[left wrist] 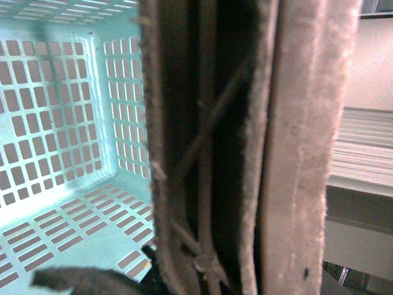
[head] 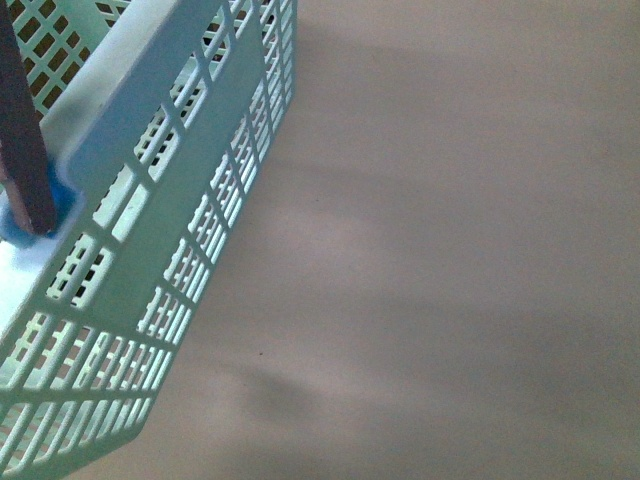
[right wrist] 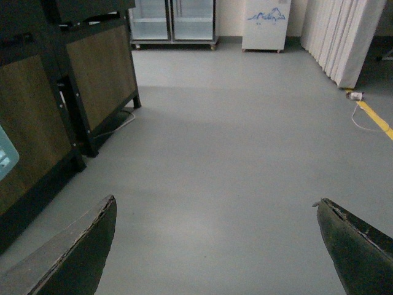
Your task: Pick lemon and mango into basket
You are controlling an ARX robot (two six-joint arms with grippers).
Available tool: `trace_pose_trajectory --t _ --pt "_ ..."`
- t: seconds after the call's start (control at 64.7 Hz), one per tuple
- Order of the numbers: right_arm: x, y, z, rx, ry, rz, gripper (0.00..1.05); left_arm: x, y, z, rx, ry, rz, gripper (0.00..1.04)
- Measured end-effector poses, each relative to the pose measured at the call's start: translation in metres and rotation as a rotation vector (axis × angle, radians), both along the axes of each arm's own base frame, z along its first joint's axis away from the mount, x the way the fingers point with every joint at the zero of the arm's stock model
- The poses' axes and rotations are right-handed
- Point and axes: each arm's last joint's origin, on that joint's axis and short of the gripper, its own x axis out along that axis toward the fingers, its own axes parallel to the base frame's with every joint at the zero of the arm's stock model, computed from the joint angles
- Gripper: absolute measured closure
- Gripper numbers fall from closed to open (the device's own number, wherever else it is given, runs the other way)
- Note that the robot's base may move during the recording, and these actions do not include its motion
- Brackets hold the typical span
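Note:
The pale teal basket (head: 150, 200) hangs at the left of the front view, above the grey floor, with its brown handle (head: 25, 130) at the top left. In the left wrist view that handle (left wrist: 295, 153), hollow with ribs inside, fills the middle, and my left gripper (left wrist: 202, 270) is shut on it. Beside it I see the basket's slotted inside (left wrist: 61, 123), and no fruit shows in that part. My right gripper (right wrist: 215, 246) is open over bare floor, holding nothing. The lemon and the mango are out of view.
Grey floor (head: 450, 250) stretches to the right of the basket. The right wrist view shows dark wood-panelled cabinets (right wrist: 92, 80), glass-door fridges (right wrist: 172, 21) at the far wall, a white curtain (right wrist: 334, 37) and a yellow floor line (right wrist: 374, 117).

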Motion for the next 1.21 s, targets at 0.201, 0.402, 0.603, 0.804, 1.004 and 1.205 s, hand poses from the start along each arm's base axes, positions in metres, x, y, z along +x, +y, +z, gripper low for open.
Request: trace_pose_trajectory --t 0.201,0.402,0.603,0.804,1.004,1.205 --pt "0.0 0.0 0.0 0.0 0.0 0.0 0.09 0.0 0.0 0.0001 0.0 0.0 0.0 0.9" --pt "0.0 0.0 0.0 0.0 0.0 0.0 0.09 0.0 0.0 0.0001 0.0 0.0 0.0 0.9" --pt "0.0 0.0 0.0 0.0 0.0 0.0 0.09 0.0 0.0 0.0001 0.0 0.0 0.0 0.9" --pt "0.0 0.0 0.0 0.0 0.0 0.0 0.09 0.0 0.0 0.0001 0.0 0.0 0.0 0.9" --pt "0.0 0.0 0.0 0.0 0.0 0.0 0.09 0.0 0.0 0.0001 0.0 0.0 0.0 0.9" --pt "0.0 0.0 0.0 0.0 0.0 0.0 0.09 0.0 0.0 0.0001 0.0 0.0 0.0 0.9"
